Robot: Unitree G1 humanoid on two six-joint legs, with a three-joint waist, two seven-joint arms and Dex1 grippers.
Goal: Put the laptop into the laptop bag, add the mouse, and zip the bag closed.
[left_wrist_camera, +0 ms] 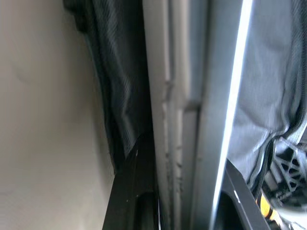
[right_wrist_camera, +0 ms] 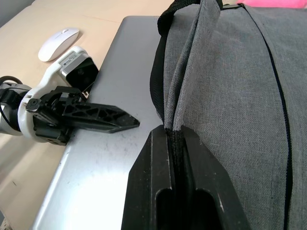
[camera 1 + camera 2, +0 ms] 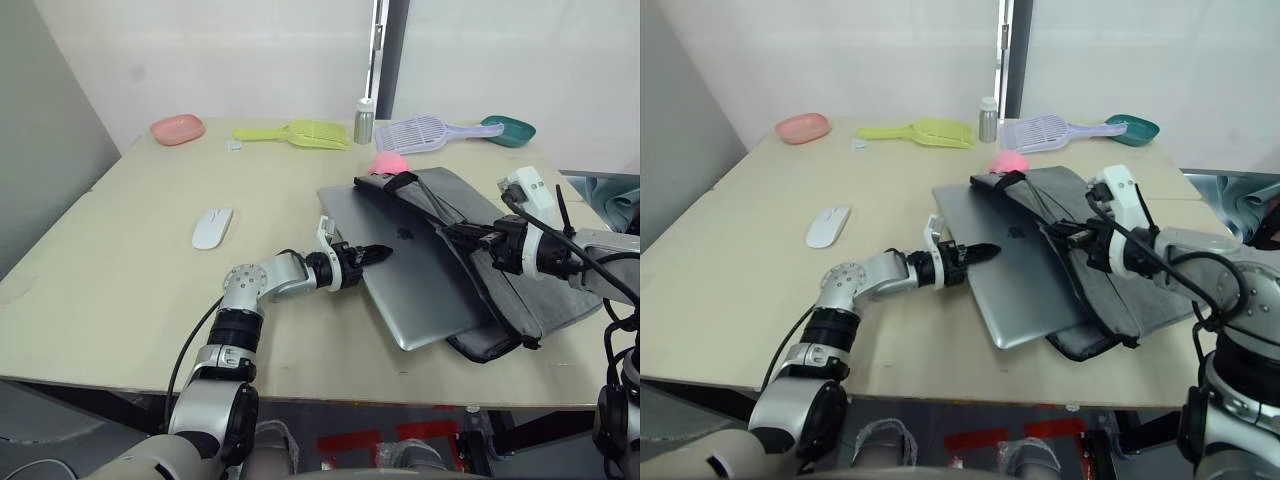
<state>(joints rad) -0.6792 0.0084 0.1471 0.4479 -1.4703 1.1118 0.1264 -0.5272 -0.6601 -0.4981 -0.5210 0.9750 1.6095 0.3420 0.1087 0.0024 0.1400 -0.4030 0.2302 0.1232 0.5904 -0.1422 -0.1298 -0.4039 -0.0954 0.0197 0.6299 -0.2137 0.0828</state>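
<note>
Left end effector (image 3: pixel 375 254) apparently clamped; right end effector (image 2: pixel 175 139) pinched closed

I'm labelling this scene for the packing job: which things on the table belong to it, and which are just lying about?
Belongs to the job:
thin silver-grey metal laptop
flat grey fabric laptop bag
small white oval mouse

Lying about:
pink dish
yellow-green scoop
lilac slotted scoop
teal scoop
metal can
pink plush toy

The laptop (image 3: pixel 405 275) lies partly inside the laptop bag (image 3: pixel 500 260) on the worktop (image 3: pixel 120 270); the mouse (image 3: pixel 212 227) lies well left.
</note>
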